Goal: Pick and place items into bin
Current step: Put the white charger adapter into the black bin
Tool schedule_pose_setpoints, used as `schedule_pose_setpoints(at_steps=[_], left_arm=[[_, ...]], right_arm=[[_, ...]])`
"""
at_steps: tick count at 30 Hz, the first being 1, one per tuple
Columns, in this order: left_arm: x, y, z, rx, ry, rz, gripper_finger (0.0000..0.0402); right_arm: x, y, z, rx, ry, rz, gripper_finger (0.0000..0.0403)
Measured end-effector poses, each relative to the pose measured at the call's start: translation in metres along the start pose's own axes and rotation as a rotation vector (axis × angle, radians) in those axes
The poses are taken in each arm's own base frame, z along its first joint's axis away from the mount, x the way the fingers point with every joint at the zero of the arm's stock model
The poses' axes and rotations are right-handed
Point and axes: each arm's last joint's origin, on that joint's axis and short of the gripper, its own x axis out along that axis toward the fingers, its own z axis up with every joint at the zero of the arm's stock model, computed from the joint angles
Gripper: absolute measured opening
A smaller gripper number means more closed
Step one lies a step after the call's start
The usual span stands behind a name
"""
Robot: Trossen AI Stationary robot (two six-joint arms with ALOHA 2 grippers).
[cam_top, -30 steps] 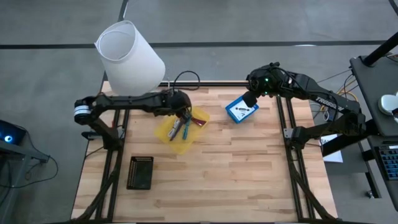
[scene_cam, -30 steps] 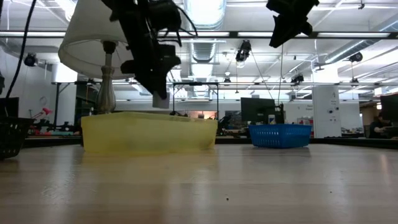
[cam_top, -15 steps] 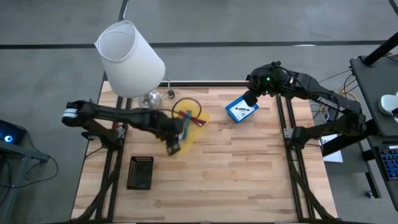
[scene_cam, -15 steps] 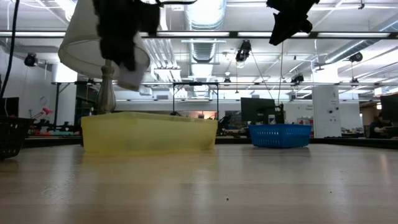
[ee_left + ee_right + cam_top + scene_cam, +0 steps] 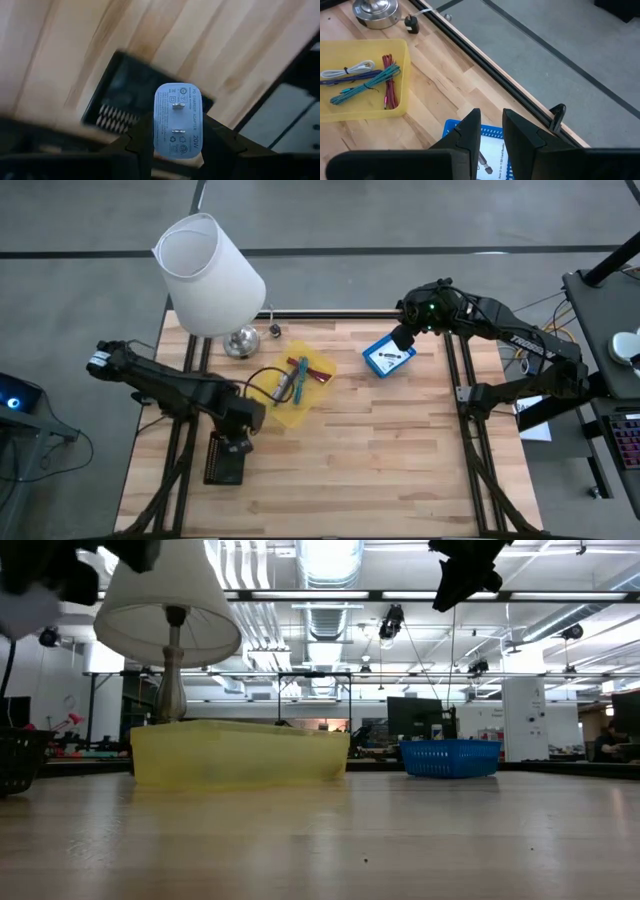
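Note:
My left gripper (image 5: 240, 442) is shut on a white plug-in charger (image 5: 177, 122) and hangs over the black mesh bin (image 5: 226, 458) near the table's left front; the bin also shows in the left wrist view (image 5: 125, 95). A yellow tray (image 5: 310, 368) at the table's middle holds teal (image 5: 367, 85), purple (image 5: 350, 77), red (image 5: 387, 82) and white (image 5: 347, 69) cords. My right gripper (image 5: 402, 338) hovers over a blue basket (image 5: 388, 357) at the far right, its fingers (image 5: 470, 132) a narrow gap apart and empty. My left gripper pinches the charger by its two narrow sides (image 5: 158, 125) between its two fingers (image 5: 142, 142). The face with the two metal prongs (image 5: 176, 105) is turned toward the wrist camera. The charger is lifted clear, above the black bin.
A white lamp (image 5: 210, 275) stands at the far left, its metal foot (image 5: 240, 340) on the table beside the yellow tray. The blue basket holds a white card (image 5: 386, 358). Bare wood lies along the near and right parts of the table (image 5: 400, 460).
My left gripper has lifted the charger out of the yellow tray and swung toward the table's near left, ending over the black bin. It stays shut on the charger. The cords stay in the tray.

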Motion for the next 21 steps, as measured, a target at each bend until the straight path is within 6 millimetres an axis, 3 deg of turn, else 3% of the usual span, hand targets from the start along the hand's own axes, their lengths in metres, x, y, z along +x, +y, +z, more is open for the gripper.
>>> schedule_pose_setpoints(at_steps=[14, 21], left_arm=[[0.045, 0.017, -0.01, -0.02, 0.069, 0.183, 0.0113], [0.063, 0.018, -0.007, 0.026, 0.046, 0.121, 0.0113]], right_arm=[[0.001, 0.0, -0.001, -0.009, 0.005, -0.003, 0.0068], [0.002, 0.0, -0.002, -0.014, 0.007, -0.004, 0.0068]])
